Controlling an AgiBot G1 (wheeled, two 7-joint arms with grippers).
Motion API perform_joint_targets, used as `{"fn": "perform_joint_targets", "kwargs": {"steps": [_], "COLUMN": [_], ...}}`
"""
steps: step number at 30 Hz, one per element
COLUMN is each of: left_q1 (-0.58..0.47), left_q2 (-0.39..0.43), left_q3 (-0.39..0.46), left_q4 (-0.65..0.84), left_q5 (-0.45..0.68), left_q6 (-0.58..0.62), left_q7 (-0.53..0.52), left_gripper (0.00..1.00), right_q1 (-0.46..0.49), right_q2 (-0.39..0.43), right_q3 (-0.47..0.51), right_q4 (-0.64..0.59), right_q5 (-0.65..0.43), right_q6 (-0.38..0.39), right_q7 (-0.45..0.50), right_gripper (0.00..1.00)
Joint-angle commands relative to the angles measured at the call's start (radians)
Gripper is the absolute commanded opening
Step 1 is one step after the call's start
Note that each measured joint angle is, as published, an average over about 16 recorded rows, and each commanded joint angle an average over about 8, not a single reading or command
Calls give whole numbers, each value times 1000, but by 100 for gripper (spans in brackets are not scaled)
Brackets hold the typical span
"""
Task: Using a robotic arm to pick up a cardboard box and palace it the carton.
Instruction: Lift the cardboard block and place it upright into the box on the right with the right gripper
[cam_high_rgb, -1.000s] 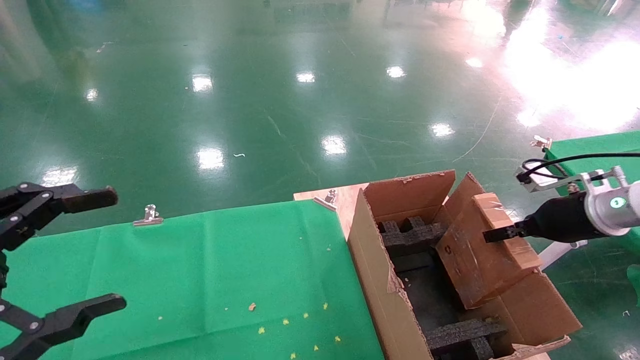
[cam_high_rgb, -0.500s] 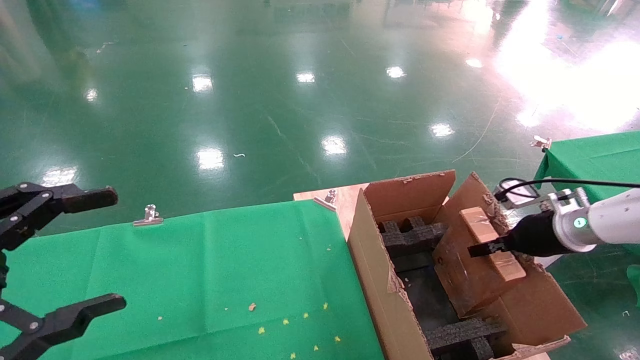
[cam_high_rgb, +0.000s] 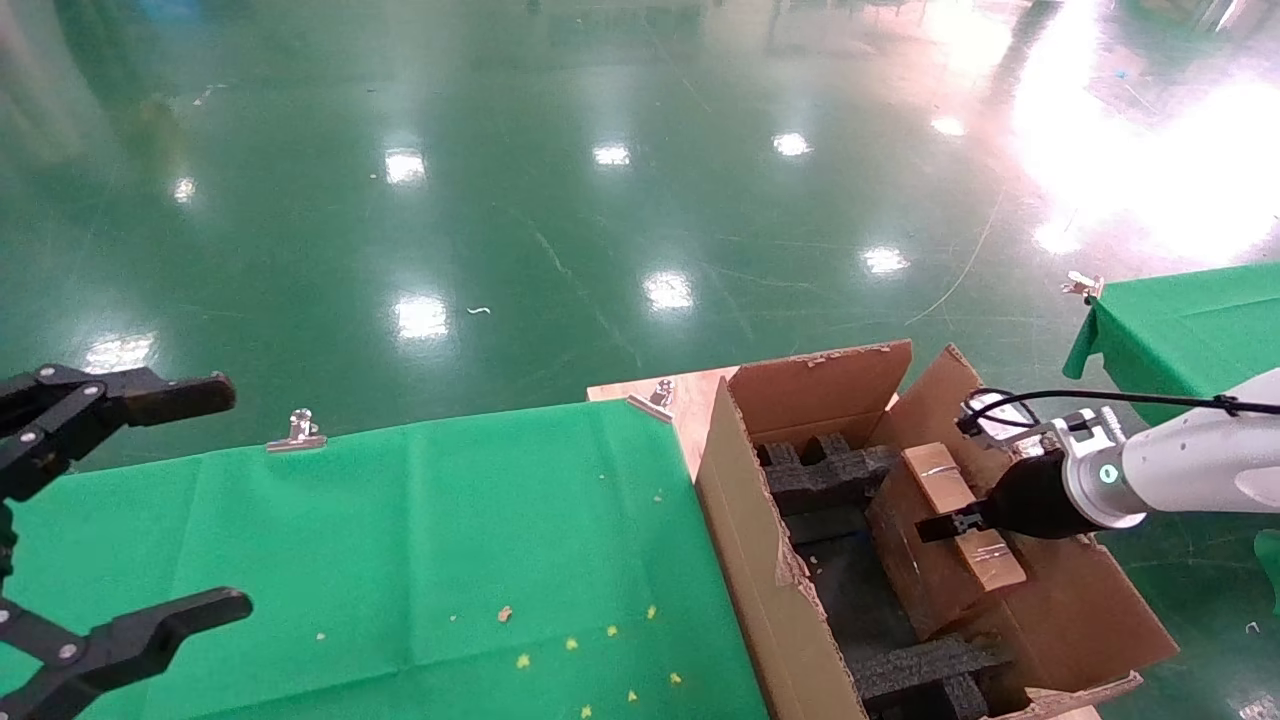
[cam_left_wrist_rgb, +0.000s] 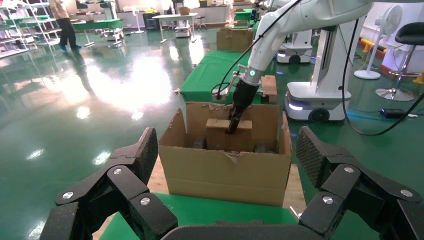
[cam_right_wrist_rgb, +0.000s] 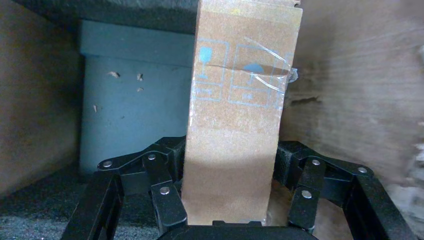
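Observation:
The large brown carton (cam_high_rgb: 742, 530) stands open at the right end of the table, with black foam blocks (cam_high_rgb: 825, 470) inside. My right gripper (cam_high_rgb: 948, 524), on the white robotic arm (cam_high_rgb: 1190, 465), is shut on the small taped cardboard box (cam_high_rgb: 935, 545), which hangs tilted inside the carton against its right wall. In the right wrist view the cardboard box (cam_right_wrist_rgb: 240, 125) fills the gap between the black fingers (cam_right_wrist_rgb: 165, 195) of the right gripper (cam_right_wrist_rgb: 232, 165). The left wrist view shows the carton (cam_left_wrist_rgb: 225, 172) with the box (cam_left_wrist_rgb: 220, 136) inside. My left gripper (cam_high_rgb: 236, 498) stays open at the far left.
A green cloth (cam_high_rgb: 400, 540) covers the table, held by metal clips (cam_high_rgb: 297, 430) and dotted with small crumbs. A bare wooden board (cam_high_rgb: 685, 405) edges the carton. A second green table (cam_high_rgb: 1190, 310) stands at the right. A white robot base (cam_left_wrist_rgb: 320, 100) stands behind the carton.
My right gripper has carried the cardboard box straight down, from among the carton's flaps to deeper inside the carton. The left arm has not moved.

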Motion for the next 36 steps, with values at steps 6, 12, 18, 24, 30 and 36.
{"fn": "perform_joint_targets", "kwargs": {"steps": [6,12,18,24,30,36], "left_q1": [0,0,0,0,0,0], "left_q2": [0,0,0,0,0,0], "left_q3": [0,0,0,0,0,0], "left_q4": [0,0,0,0,0,0], "left_q5": [0,0,-1,0,-1,-1], "left_q6": [0,0,0,0,0,0], "left_q7": [0,0,0,0,0,0], "left_gripper": [100,100,100,100,100,100], "right_q1": [-25,-37,-41,-39,-36,-27], "right_q2": [-42,-65,-76,-74,-69,-63], "right_q3": [4,8,10,10,10,11], "right_q4": [-66,-112,-132,-127,-124,-117], "right_q5": [11,20,24,23,22,22], "right_q6": [-4,-14,-21,-22,-22,-25], "right_q7": [-33,-59,-69,-67,-66,-70], "right_gripper": [0,42,100,100,100,100]}}
